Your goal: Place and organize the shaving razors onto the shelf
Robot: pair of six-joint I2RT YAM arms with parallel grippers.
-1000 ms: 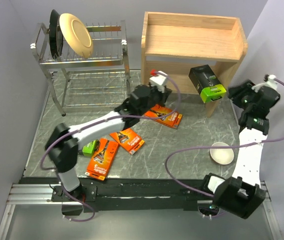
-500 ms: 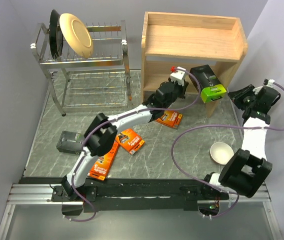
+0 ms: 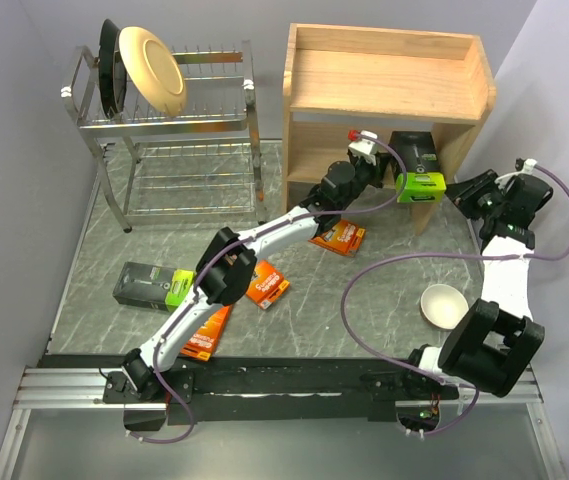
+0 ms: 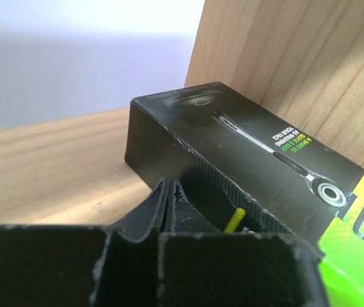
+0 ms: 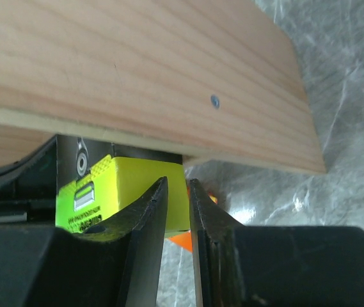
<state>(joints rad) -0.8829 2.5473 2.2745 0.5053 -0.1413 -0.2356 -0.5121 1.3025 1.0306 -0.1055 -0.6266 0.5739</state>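
A black razor pack with a lime-green end lies on the lower tier of the wooden shelf, its green end sticking out at the front. My left gripper is shut and empty, its tips against the side of that pack. My right gripper sits by the shelf's right panel, its jaws a narrow gap apart, holding nothing; the green end lies just beyond. A second black pack and three orange packs lie on the table.
A chrome dish rack holding plates stands at the back left. A white bowl sits on the table beside the right arm. The left arm stretches diagonally across the table's middle. Walls close in on both sides.
My left arm has reached from just in front of the shelf into the lower tier, up against the black pack. The pack has gone from askew to straight on the tier.
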